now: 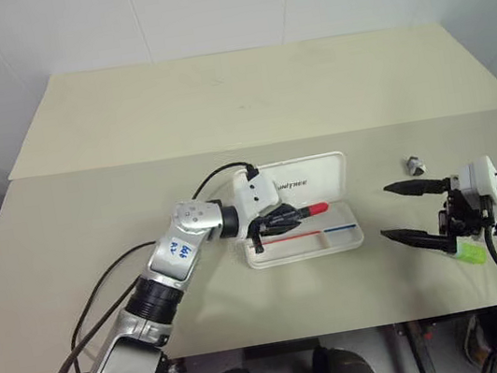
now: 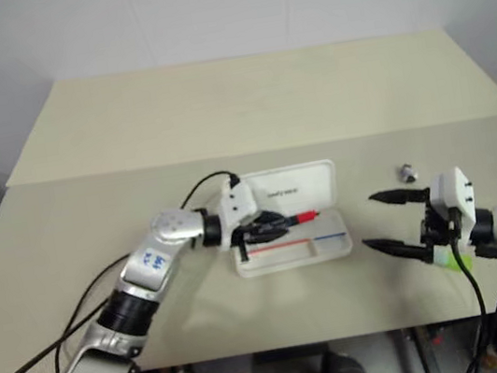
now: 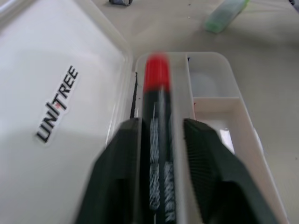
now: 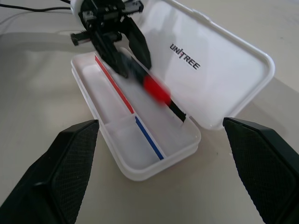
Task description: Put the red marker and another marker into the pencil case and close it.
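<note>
Nearest to you, the right gripper (image 1: 418, 212) hung just above the table (image 1: 95, 230), its two black fingers (image 4: 60, 163) spread wide with nothing between them. Just behind that claw, beside its wrist, the mint highlighter (image 1: 470, 253) with its lime-green end lay on the table surface; in the left wrist view it showed beyond the case's far end (image 3: 225, 15). A small dark object (image 1: 414, 163) sat on the table a little past the upper finger of the right gripper, well apart from the case.

Across from the open right claw, the white pencil case (image 1: 346, 237) lay open, its lid (image 1: 318, 175) folded back flat with a dark logo on it and a red and a blue line along the tray. Your left gripper (image 1: 272, 224) reached into the tray's near end. The red marker (image 3: 157, 116) lay between its fingers (image 3: 205, 158), black barrel in the gap and red cap (image 1: 317, 208) pointing out past the fingertips along the tray's hinge-side channel. The jaws stood partly apart around the barrel; whether they pressed on it could not be told.
</note>
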